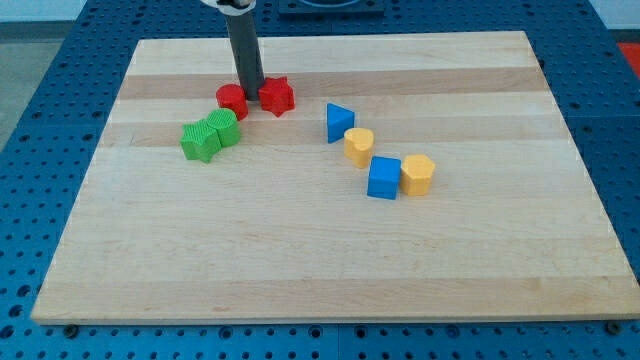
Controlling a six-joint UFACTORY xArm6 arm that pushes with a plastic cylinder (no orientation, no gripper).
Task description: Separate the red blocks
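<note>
While the rod stands upright over the wooden board (330, 250), these facts are seen:

Tip: my tip (251, 89) is set down in the narrow gap between the two red blocks, at the view's upper left of the board.
Grasp state: no jaws are carried by the rod, so nothing is clasped; it cannot be told whether either red block is touched by the tip.
Red cylinder (232, 101): found just to the view's left of the tip and slightly below it.
Red star-shaped block (277, 95): found just to the view's right of the tip; a small gap is kept from the red cylinder.
Green blocks (209, 135): two are placed touching each other, below and left of the tip, near the red cylinder.
Blue triangle (339, 121): seen to the tip's right, apart from the red pair.
Yellow heart-shaped block (359, 145): placed just beside the blue triangle, lower right.
Blue cube (384, 177): farther to the lower right of the tip.
Yellow hexagon-like block (418, 174): set touching the blue cube's right side.
</note>
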